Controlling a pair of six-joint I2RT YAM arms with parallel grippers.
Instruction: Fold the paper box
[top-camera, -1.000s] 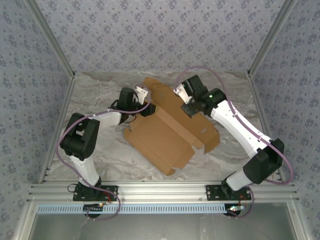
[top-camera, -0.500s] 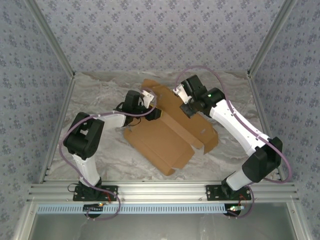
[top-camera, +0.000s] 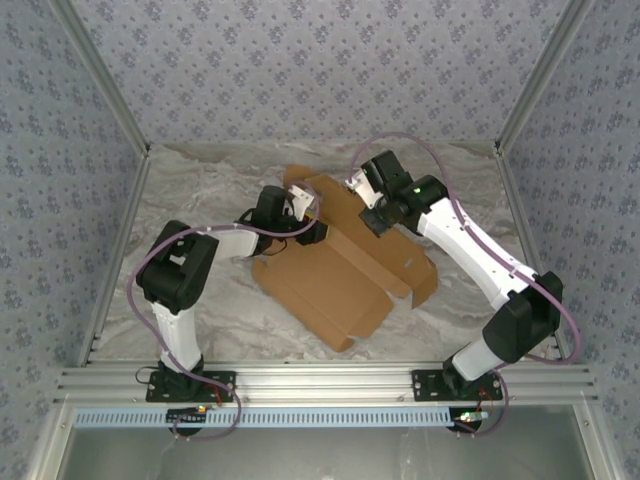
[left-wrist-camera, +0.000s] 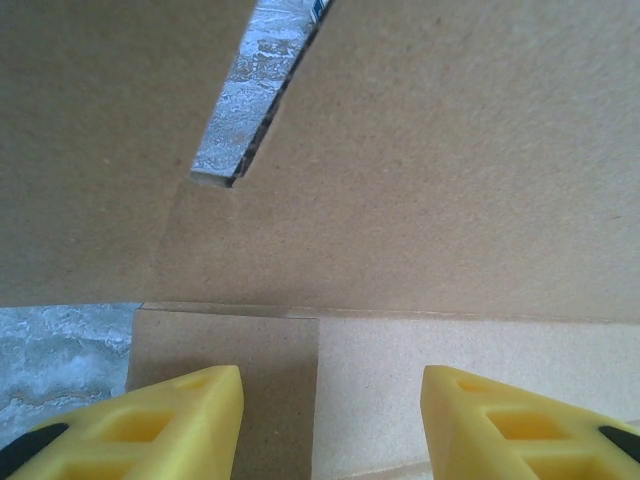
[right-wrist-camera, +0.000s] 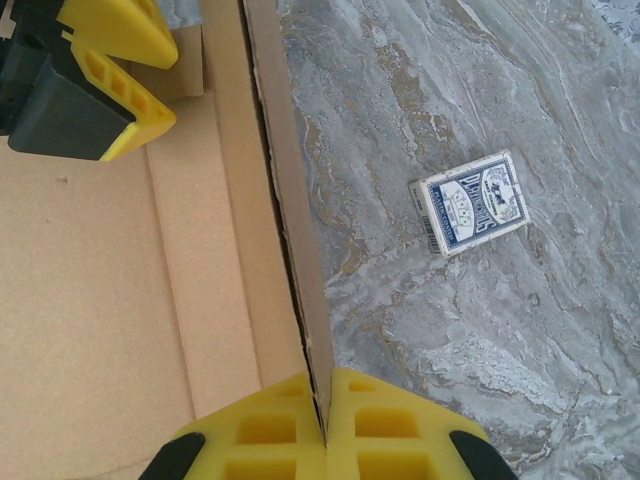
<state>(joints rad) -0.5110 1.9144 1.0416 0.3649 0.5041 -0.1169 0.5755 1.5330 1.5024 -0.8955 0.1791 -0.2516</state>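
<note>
The paper box (top-camera: 335, 270) is a brown cardboard sheet lying partly folded across the middle of the table, with a long side wall raised. My right gripper (top-camera: 356, 190) is about midway along that wall. In the right wrist view it (right-wrist-camera: 325, 385) is shut on the top edge of that upright wall (right-wrist-camera: 290, 220). My left gripper (top-camera: 305, 207) is at the box's far left corner. Its yellow fingers (left-wrist-camera: 200, 410) stand open over a flat panel (left-wrist-camera: 450, 180), with nothing between them. It also appears in the right wrist view as the left gripper (right-wrist-camera: 105, 70), inside the box.
A blue-and-white pack of cards (right-wrist-camera: 472, 202) lies on the marble table (right-wrist-camera: 480, 380) just outside the raised wall. Patterned walls and metal posts (top-camera: 110, 90) close in the table on three sides.
My left arm has reached rightward, moving its gripper over the box's far left corner with its jaws a little wider. The right gripper has kept its hold, barely moving.
</note>
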